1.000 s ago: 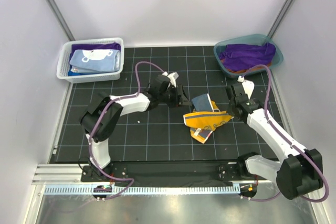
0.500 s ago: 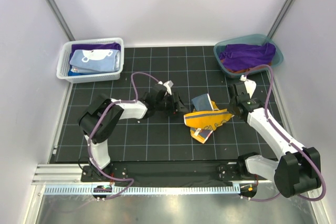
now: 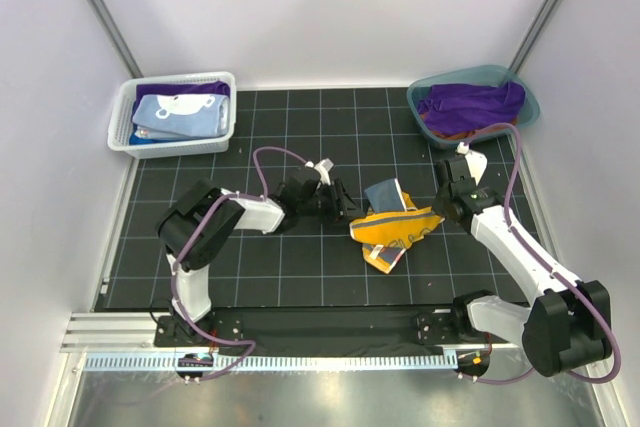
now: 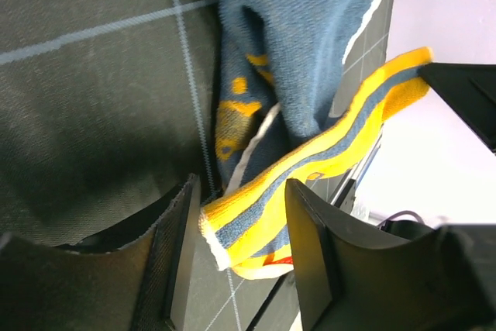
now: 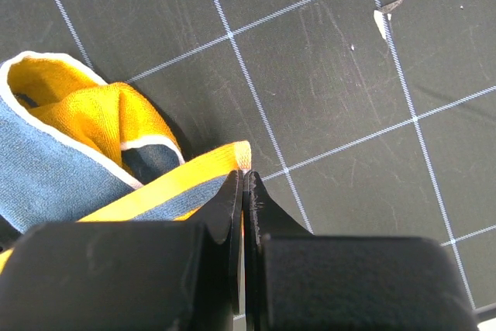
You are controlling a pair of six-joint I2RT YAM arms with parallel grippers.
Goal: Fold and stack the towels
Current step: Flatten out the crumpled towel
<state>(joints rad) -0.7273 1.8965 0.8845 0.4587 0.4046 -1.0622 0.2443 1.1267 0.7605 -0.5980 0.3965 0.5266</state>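
Observation:
A yellow-orange and navy towel [image 3: 395, 229] lies crumpled on the black grid mat between my grippers. My left gripper [image 3: 350, 209] is low at its left edge. In the left wrist view the left gripper [image 4: 240, 246] is open, and its fingers straddle a yellow-edged corner of the towel [image 4: 310, 52] without pinching it. My right gripper [image 3: 440, 215] is at the towel's right end. In the right wrist view the right gripper [image 5: 242, 177] is shut on the towel's [image 5: 70, 153] orange corner.
A white mesh basket [image 3: 170, 147] at the back left holds a folded light blue towel [image 3: 180, 112] on a purple one. A teal tub [image 3: 530, 107] at the back right holds a purple towel [image 3: 470, 102] over an orange one. The mat's edges run close to both.
My left gripper has moved down and slightly toward the front, to the towel's left corner, which now sits between its fingers. My right gripper has stayed shut on the right corner, barely moving.

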